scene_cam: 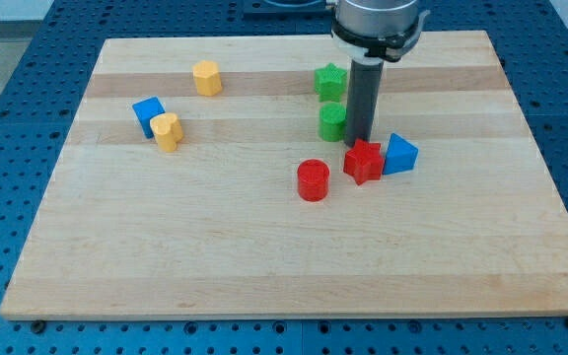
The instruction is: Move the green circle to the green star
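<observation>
The green circle stands just below the green star near the view's top centre, a small gap between them. My tip rests on the board right beside the green circle, at its lower right, touching or nearly touching it. The rod rises from there to the arm at the view's top.
A red star-like block and a blue triangle-like block lie just below my tip. A red cylinder stands lower left of them. A blue block, a yellow heart-like block and a yellow hexagon-like block lie at the view's left.
</observation>
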You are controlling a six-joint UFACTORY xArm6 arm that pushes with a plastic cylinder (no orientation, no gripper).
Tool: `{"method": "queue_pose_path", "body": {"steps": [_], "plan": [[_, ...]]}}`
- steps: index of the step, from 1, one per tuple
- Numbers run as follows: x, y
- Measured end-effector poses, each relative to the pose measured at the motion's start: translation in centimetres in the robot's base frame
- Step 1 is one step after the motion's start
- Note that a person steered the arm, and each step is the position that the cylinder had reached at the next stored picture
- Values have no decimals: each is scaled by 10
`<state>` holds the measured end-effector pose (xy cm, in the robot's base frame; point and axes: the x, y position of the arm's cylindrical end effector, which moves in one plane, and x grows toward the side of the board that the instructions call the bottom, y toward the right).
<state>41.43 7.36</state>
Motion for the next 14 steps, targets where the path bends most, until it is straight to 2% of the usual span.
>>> {"method": "queue_pose_path", "body": {"steps": [2, 7, 10, 11, 13, 14], "plan": [[12, -28], [-30, -45], [-59, -45], [-61, -45], [-37, -32], [-47, -19]]}}
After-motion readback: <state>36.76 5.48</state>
